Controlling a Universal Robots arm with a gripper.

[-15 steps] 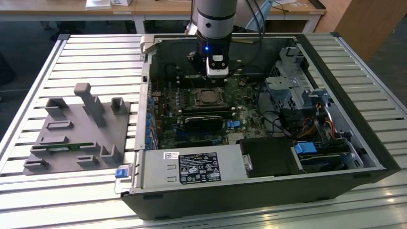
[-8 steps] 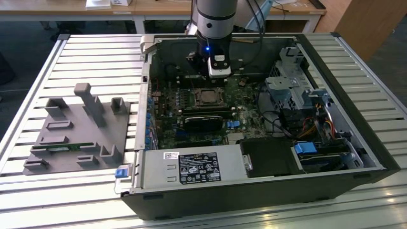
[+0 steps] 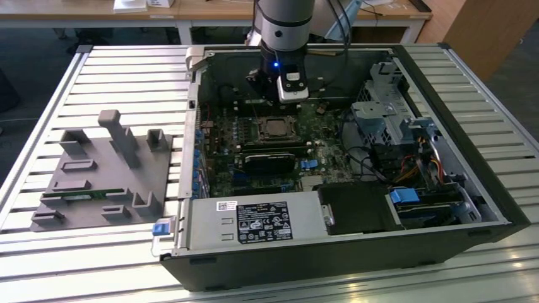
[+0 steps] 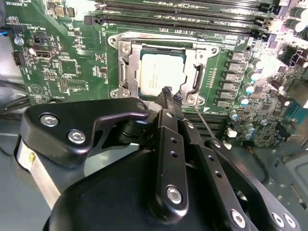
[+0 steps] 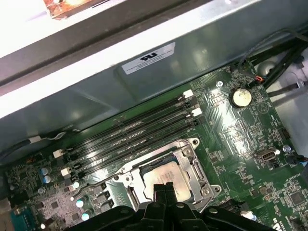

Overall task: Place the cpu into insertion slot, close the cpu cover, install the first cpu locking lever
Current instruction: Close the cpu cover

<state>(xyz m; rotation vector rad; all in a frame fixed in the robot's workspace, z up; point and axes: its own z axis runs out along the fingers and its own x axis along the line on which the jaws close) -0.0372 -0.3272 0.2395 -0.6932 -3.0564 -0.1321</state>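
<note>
Hidden or hard to read:
- In the second wrist view the gripper's (image 4: 172, 96) own black linkage covers the near part of the board.
- The fingers are drawn together, tip beside tip. Nothing shows between them.
- The tips hang over the near edge of the insertion slot (image 4: 115, 53). I cannot tell whether they touch it.
- A thin wire lever (image 4: 204, 121) slants away from the socket's near corner, just beside the fingers. Whether it is hooked down cannot be made out.

Task parts:
- The cpu (image 4: 161, 72) lies flat in the insertion slot, pale face up.
- The cpu cover (image 4: 163, 48) lies down around it, and the chip shows through its window.

Edges and room:
- Long memory slots (image 5: 130, 139) run close along the socket's far side.
- Beyond them the case wall (image 5: 144, 91) rises steeply.
- In the exterior view the arm (image 3: 284, 25) comes down near the case's far wall.
- A drive cage (image 3: 379, 113) stands to the exterior view's right. The power supply (image 3: 252, 222) fills the near side.

One view against another:
- The first wrist view shows a coin cell (image 5: 240, 96) on the board.
- The exterior view shows a grey fixture (image 3: 101, 170) on the slatted table (image 3: 126, 69), close beside the case.
</note>
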